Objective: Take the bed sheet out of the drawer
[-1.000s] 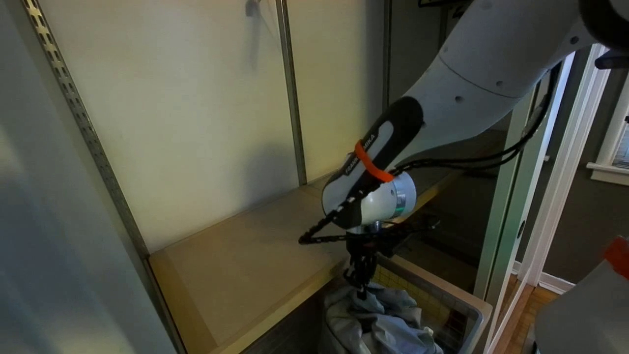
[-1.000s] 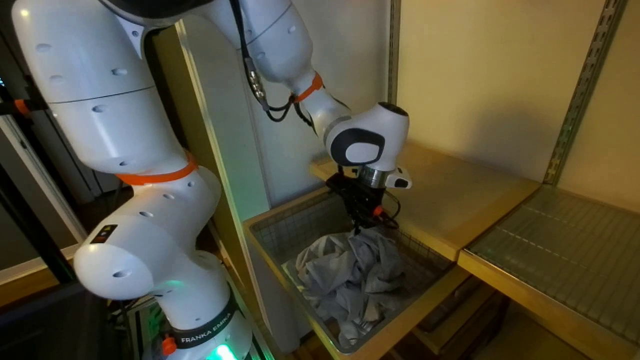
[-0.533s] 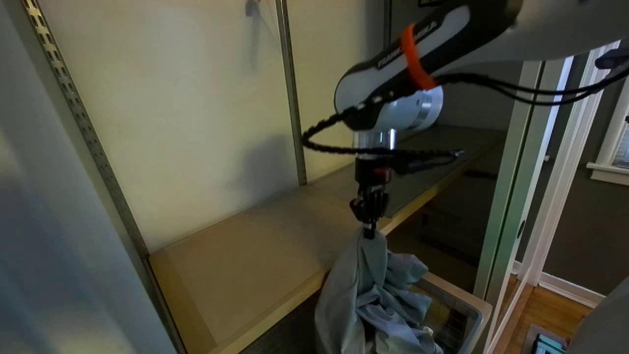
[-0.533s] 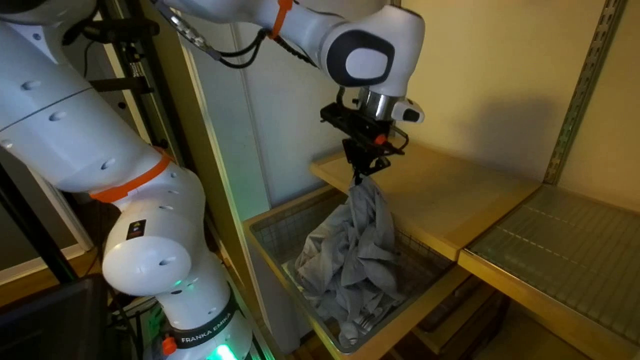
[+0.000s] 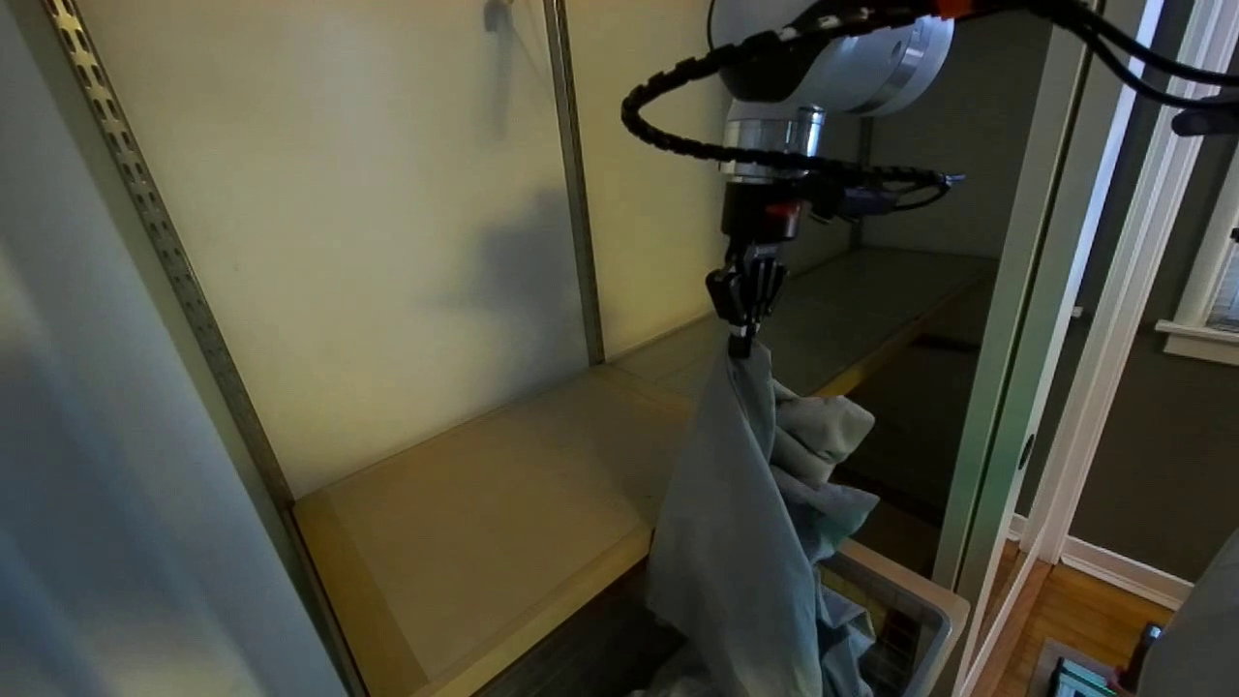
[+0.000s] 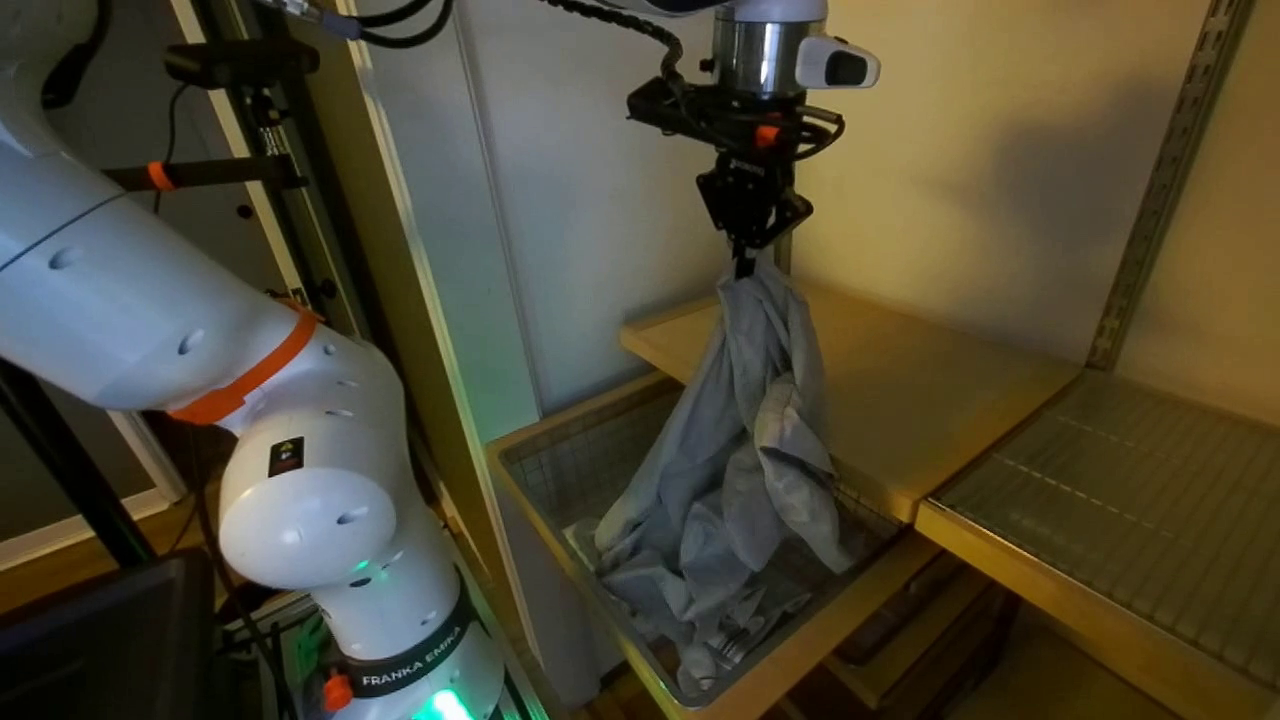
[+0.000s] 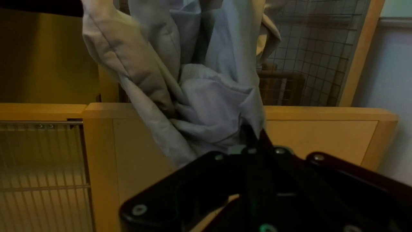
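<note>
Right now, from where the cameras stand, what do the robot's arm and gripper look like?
The glossy white, rounded arm wears a bright orange band and a black base collar lettered FRANKA EMIKA. Below a silver metal cylinder comes the black gripper, with angular, jointed links. A ribbed black cable loops above it.

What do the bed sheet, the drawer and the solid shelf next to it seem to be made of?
Bed sheet: dull grey cloth, perhaps cotton; it hangs in soft folds.
Drawer: smooth frame, likely wood from its tan colour; mesh sides likely metal, from thin dark wires.
Solid shelf: wood or laminate, from its tan colour; dull finish, grain unclear.
</note>
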You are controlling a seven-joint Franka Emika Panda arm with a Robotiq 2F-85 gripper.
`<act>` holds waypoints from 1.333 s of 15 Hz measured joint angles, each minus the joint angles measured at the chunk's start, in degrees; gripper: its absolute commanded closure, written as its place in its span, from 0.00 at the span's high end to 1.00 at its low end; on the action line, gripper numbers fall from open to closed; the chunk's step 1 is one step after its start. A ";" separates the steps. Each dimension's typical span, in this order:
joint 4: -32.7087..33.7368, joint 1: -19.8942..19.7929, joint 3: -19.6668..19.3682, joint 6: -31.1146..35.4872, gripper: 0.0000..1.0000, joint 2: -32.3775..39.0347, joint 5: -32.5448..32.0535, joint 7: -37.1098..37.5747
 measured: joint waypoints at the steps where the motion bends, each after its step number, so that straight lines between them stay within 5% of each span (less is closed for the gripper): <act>1: -0.01 0.10 0.00 0.00 0.00 0.27 -0.04 0.03; 8: 4.34 4.31 -1.95 7.64 0.00 2.92 -0.81 0.01; 20: 25.40 10.30 -1.55 45.75 0.00 16.83 -3.08 -0.43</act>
